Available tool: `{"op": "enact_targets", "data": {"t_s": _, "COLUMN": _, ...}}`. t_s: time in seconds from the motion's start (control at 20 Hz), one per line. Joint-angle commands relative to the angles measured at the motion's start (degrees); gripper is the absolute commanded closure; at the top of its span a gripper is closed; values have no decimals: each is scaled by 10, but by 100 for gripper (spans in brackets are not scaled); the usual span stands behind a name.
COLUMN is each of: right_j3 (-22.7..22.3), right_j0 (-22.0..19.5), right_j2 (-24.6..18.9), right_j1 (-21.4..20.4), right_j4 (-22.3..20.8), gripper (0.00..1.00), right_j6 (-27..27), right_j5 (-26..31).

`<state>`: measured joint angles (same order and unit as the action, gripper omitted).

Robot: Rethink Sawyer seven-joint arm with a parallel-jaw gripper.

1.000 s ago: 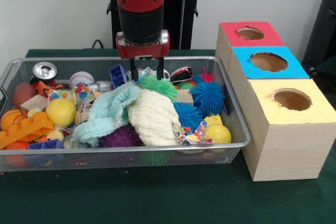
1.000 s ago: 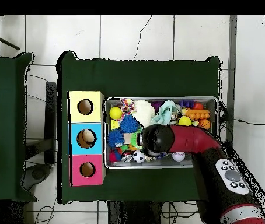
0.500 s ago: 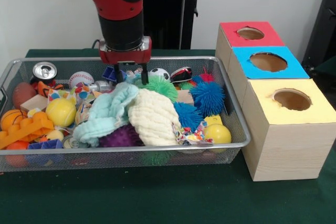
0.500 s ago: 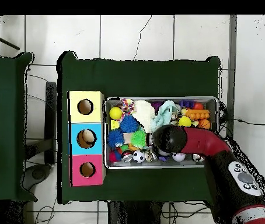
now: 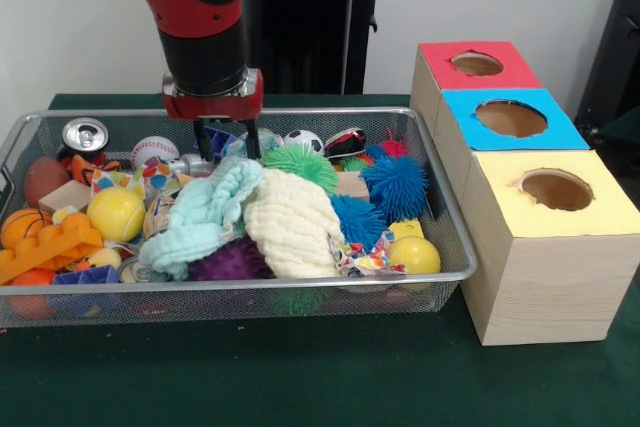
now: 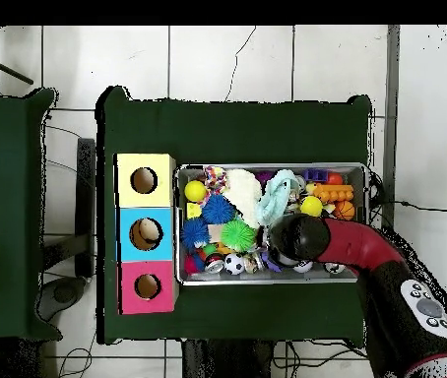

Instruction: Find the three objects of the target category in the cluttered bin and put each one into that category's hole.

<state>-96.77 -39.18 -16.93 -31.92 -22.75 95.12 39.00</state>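
We see a pale wall behind the green-clothed table (image 5: 300, 377). At left the cluttered bin (image 5: 440, 277) holds a wrapper (image 5: 362, 257) near its front right; the end effector (image 5: 227, 141) hangs widely parted, empty. Rightward, the red-topped box's hole (image 5: 477, 63).

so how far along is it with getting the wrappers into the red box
Nothing looks done yet: the red-topped box's hole shows no wrapper. The end effector hangs empty and open over the far side of the wire basket. At least one printed wrapper lies at the near rim beside a yellow ball. The searching, picking and dropping all seem left.
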Motion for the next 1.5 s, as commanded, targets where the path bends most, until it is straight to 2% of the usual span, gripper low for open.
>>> {"op": "enact_targets", "data": {"t_s": 0.05, "right_j3": 1, "right_j0": -5, "right_j2": -35, "right_j1": 19, "right_j4": -48, "gripper": 0, "right_j6": -85, "right_j5": 20}}
{"op": "enact_targets", "data": {"t_s": 0.15, "right_j3": -1, "right_j0": -6, "right_j2": -40, "right_j1": 21, "right_j4": -52, "gripper": 0, "right_j6": -89, "right_j5": 16}}
{"op": "enact_targets", "data": {"t_s": 0.2, "right_j3": -6, "right_j0": -13, "right_j2": -50, "right_j1": 21, "right_j4": -55, "gripper": 100, "right_j6": -93, "right_j5": 5}}
{"op": "enact_targets", "data": {"t_s": 0.35, "right_j3": -7, "right_j0": -14, "right_j2": -55, "right_j1": 20, "right_j4": -57, "gripper": 100, "right_j6": -97, "right_j5": 2}}
{"op": "enact_targets", "data": {"t_s": 0.45, "right_j3": 1, "right_j0": 1, "right_j2": -45, "right_j1": 17, "right_j4": -56, "gripper": 100, "right_j6": -86, "right_j5": 33}}
{"op": "enact_targets", "data": {"t_s": 0.65, "right_j3": -5, "right_j0": 5, "right_j2": -43, "right_j1": 22, "right_j4": -56, "gripper": 100, "right_j6": -70, "right_j5": 21}}
{"op": "enact_targets", "data": {"t_s": 0.95, "right_j3": -43, "right_j0": 16, "right_j2": -45, "right_j1": 17, "right_j4": -46, "gripper": 100, "right_j6": -37, "right_j5": -4}}
{"op": "enact_targets", "data": {"t_s": 1.05, "right_j3": -62, "right_j0": 23, "right_j2": -49, "right_j1": -3, "right_j4": -42, "gripper": 100, "right_j6": -25, "right_j5": -16}}
{"op": "enact_targets", "data": {"t_s": 1.35, "right_j3": -93, "right_j0": 74, "right_j2": -46, "right_j1": -100, "right_j4": -14, "gripper": 100, "right_j6": 3, "right_j5": 29}}
{"op": "enact_targets", "data": {"t_s": 1.5, "right_j3": -93, "right_j0": 91, "right_j2": -41, "right_j1": -121, "right_j4": -7, "gripper": 100, "right_j6": 7, "right_j5": 41}}
